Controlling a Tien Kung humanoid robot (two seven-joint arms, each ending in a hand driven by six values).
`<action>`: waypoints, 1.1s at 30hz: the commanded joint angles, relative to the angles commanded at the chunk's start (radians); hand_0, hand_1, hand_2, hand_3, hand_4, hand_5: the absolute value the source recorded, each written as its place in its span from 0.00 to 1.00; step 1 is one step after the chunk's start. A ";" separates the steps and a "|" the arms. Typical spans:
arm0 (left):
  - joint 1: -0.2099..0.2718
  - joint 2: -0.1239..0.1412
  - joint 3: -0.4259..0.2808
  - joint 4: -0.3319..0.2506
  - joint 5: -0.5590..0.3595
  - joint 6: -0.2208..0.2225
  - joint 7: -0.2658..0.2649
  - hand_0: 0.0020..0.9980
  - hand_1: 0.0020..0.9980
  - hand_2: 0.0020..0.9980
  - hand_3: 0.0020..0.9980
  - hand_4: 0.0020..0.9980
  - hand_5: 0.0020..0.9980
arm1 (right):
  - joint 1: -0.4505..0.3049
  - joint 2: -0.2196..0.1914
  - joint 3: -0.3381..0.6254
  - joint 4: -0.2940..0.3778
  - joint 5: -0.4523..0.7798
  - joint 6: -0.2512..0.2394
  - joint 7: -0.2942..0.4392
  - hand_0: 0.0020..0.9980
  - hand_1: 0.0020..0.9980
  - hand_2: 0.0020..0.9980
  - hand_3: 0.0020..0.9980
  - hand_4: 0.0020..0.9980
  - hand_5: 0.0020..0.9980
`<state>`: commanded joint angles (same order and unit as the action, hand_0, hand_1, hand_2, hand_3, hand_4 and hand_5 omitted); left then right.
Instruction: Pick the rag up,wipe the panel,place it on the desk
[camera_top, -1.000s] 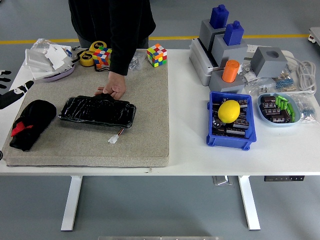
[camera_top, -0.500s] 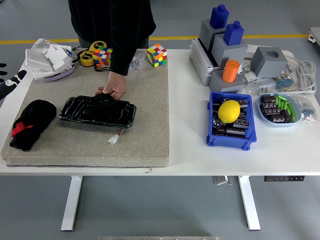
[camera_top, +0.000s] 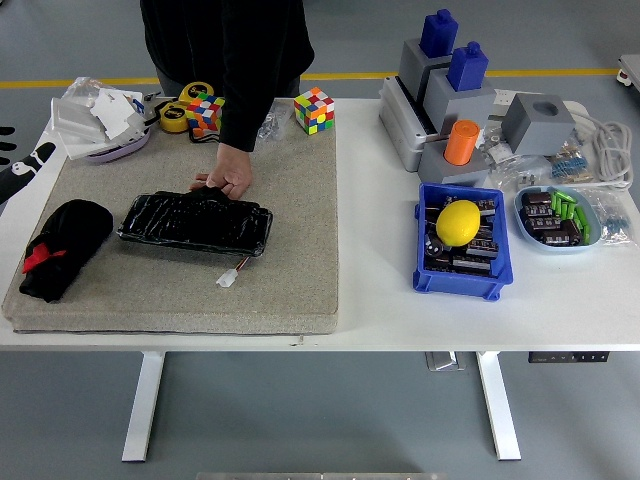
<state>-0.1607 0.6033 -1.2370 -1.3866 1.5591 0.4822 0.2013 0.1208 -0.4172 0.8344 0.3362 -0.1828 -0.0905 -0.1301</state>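
The black rag (camera_top: 66, 246), bundled with a red tag showing, lies at the left end of the beige mat (camera_top: 290, 220). The black panel (camera_top: 195, 222) lies flat on the mat to the rag's right, with a small white connector (camera_top: 228, 278) at its front. A person's hand (camera_top: 226, 183) presses on the panel's far edge. My left hand (camera_top: 18, 160) shows only at the picture's left edge, above and apart from the rag, fingers spread and holding nothing. My right hand is out of view.
On the mat's back edge are a purple dish of crumpled paper (camera_top: 100, 120), tape rolls (camera_top: 180, 108) and two colour cubes (camera_top: 313, 109). To the right stand grey blocks (camera_top: 450, 90), a blue bin with a yellow lemon (camera_top: 458, 222), and a light blue tray (camera_top: 556, 218).
My left hand has drawn back up and to the left, from beside the rag to the picture's edge. The person's hand, rag and panel have not moved.
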 joint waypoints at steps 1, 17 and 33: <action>0.001 0.000 0.003 -0.001 -0.005 0.005 -0.009 0.42 0.65 0.72 0.79 1.00 0.82 | 0.000 0.000 -0.003 -0.001 -0.001 0.000 -0.001 0.72 0.63 0.67 0.62 1.00 0.62; 0.013 0.000 0.015 0.015 -0.012 0.008 -0.014 0.42 0.65 0.72 0.79 1.00 0.80 | -0.012 -0.001 -0.019 0.005 -0.001 -0.001 0.001 0.72 0.63 0.67 0.62 1.00 0.61; 0.010 -0.006 -0.015 0.034 -0.148 0.031 -0.094 0.42 0.64 0.70 0.78 1.00 0.78 | -0.024 0.019 0.020 0.020 -0.023 -0.012 0.015 0.72 0.63 0.68 0.62 1.00 0.61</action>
<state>-0.1508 0.5978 -1.2518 -1.3531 1.4106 0.5128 0.1068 0.0971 -0.3979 0.8549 0.3563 -0.2054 -0.1020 -0.1148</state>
